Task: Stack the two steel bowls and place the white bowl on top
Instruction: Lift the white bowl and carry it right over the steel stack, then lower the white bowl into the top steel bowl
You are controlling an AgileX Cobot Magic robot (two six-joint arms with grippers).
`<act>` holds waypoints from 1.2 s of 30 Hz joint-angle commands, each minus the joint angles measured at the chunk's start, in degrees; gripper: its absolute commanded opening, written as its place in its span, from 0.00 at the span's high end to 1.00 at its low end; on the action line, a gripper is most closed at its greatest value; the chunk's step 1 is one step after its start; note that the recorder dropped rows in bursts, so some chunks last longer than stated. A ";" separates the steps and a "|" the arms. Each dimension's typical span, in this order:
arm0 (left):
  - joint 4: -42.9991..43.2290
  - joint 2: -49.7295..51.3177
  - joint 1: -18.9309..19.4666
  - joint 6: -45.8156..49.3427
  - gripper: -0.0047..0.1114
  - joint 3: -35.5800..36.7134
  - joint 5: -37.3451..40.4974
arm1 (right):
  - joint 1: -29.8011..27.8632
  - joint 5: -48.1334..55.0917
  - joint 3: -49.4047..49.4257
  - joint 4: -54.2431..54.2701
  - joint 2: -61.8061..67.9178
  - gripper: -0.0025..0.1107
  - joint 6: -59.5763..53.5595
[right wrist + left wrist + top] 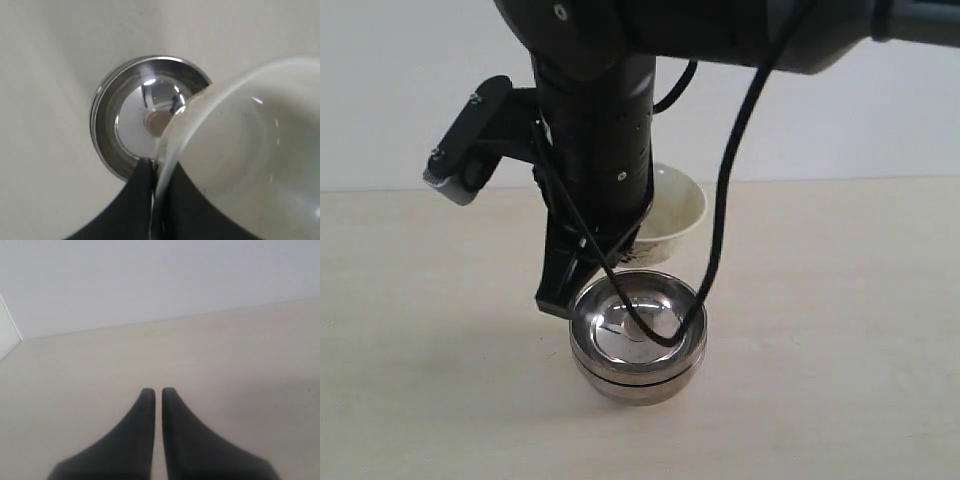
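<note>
The two steel bowls (638, 345) sit nested one inside the other on the table, and the right wrist view looks down into them (127, 117). The white bowl (678, 205) hangs tilted just behind and above the stack, mostly hidden by the arm. My right gripper (560, 298) is shut on the white bowl's rim (240, 150), its fingertips (147, 170) over the near edge of the steel stack. My left gripper (156, 391) is shut with nothing in it, over bare table, and is out of the exterior view.
The pale wooden table (840, 330) runs back to a white wall. A black cable (720, 210) from the right arm loops down in front of the steel bowls. The arm's wrist camera (468, 150) juts out to the left.
</note>
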 commanded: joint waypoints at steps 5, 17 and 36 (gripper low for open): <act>-0.49 -0.22 0.17 -0.56 0.93 0.20 -0.45 | -0.84 -8.59 8.88 0.50 -0.66 0.98 1.73; -0.49 -0.22 0.17 -0.56 0.93 0.20 -0.45 | -0.95 -12.41 10.27 1.96 3.55 0.98 2.13; -0.49 -0.22 0.17 -0.56 0.93 0.20 -0.45 | -1.60 -11.18 10.27 -0.60 6.20 0.98 4.41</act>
